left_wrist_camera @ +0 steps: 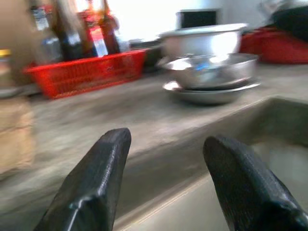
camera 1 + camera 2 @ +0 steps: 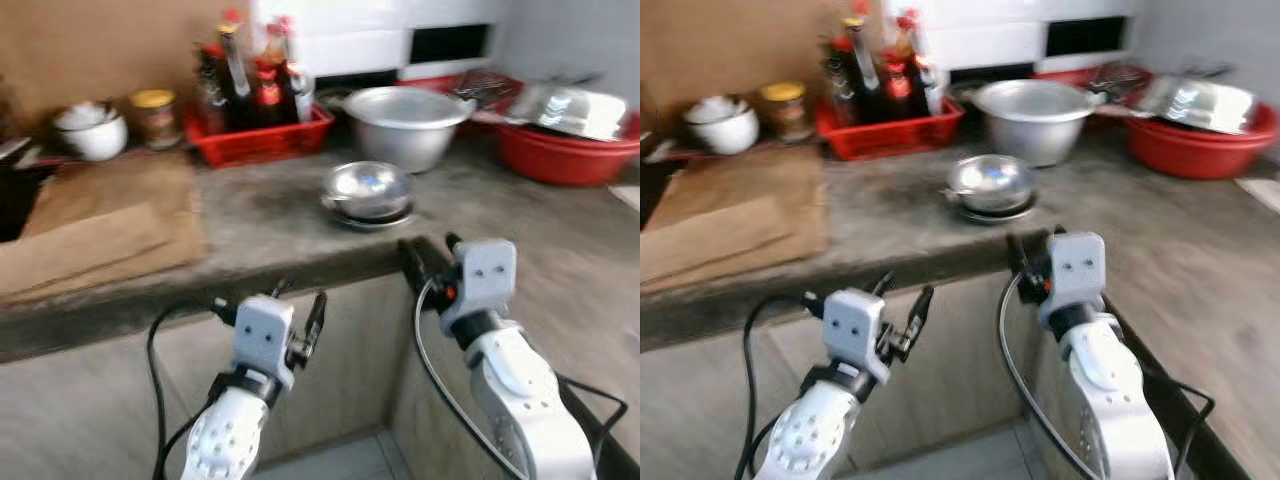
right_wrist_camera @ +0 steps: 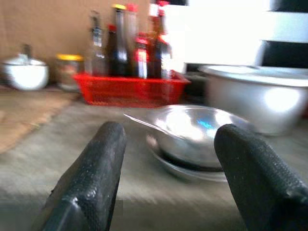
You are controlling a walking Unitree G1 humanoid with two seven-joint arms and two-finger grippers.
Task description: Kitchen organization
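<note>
A small steel bowl sits on a steel plate near the front edge of the grey counter; it also fills the middle of the right wrist view as the steel bowl. My right gripper is open, its fingers above the counter edge just short of the bowl. My left gripper is open and empty, in front of the counter edge, left of the bowl. The left wrist view looks across the counter at the bowl.
Behind the bowl stand a large metal pot, a red basket of sauce bottles, a jar and a white lidded bowl. A red basin with steel trays sits far right. Brown cardboard covers the counter's left.
</note>
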